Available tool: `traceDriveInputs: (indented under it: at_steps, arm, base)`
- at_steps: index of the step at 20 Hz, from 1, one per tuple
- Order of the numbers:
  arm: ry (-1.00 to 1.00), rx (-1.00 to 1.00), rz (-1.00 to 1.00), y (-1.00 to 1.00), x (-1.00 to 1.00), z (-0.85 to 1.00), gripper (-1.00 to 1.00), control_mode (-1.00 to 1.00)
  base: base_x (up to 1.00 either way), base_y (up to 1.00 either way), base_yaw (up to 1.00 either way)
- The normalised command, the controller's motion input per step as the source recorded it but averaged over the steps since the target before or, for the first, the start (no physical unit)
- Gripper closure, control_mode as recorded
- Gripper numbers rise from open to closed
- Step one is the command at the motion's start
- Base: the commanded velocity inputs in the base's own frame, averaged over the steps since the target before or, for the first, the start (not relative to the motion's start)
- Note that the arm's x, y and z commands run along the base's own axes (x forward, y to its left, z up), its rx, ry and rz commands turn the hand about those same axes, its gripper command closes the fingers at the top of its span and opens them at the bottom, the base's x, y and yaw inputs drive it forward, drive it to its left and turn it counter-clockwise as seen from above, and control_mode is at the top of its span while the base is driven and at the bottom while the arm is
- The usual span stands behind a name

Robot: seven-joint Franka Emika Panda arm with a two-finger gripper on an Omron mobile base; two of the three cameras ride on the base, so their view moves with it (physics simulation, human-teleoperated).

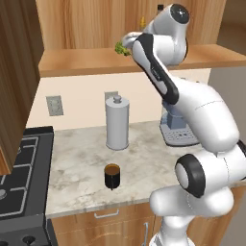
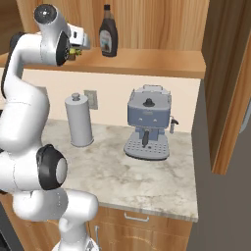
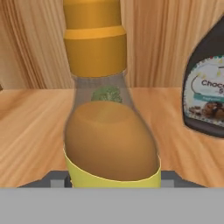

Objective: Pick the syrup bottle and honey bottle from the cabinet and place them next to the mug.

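Observation:
The honey bottle [image 3: 109, 140], amber with a yellow label and yellow cap, stands upright on the cabinet shelf [image 3: 30, 127] and fills the hand view. My gripper [image 3: 113, 178] is shut on its lower body, one finger against each side. In the right base view the gripper [image 2: 73, 50] reaches into the cabinet [image 2: 147, 61] at the shelf's left part. The dark syrup bottle [image 2: 108, 37] stands on the shelf just to the right; its label [image 3: 205, 100] shows at the edge of the hand view. The black mug [image 1: 112, 176] sits on the counter near the front edge.
A tall grey canister [image 1: 116, 122] stands behind the mug near the wall. A blue-grey coffee machine [image 2: 147, 125] sits to the right on the counter. A stove [image 1: 19, 173] borders the counter on the left. An open cabinet door [image 2: 228, 83] hangs at the right.

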Motion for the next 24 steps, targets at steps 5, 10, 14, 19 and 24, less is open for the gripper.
traceDriveInputs:
  at_steps: [5,10,14,19,24]
  arm:
    - [-0.11,0.01,0.0,-0.09,-1.0,0.0,1.0,-1.0]
    - [-0.1,0.01,0.0,-0.1,-0.99,0.0,1.0,-1.0]
    - [-0.02,0.0,0.04,-0.25,-0.72,0.0,1.0,-1.0]
    - [0.05,0.0,0.15,-0.34,-0.33,-0.03,1.0,-1.0]
    - [0.03,0.0,0.2,-0.1,-0.46,-0.17,1.0,-1.0]
  base:
    - [0.0,0.0,0.0]
    - [0.0,0.0,0.0]
    - [0.0,0.0,0.0]
    - [0.0,0.0,0.0]
    - [0.0,0.0,0.0]
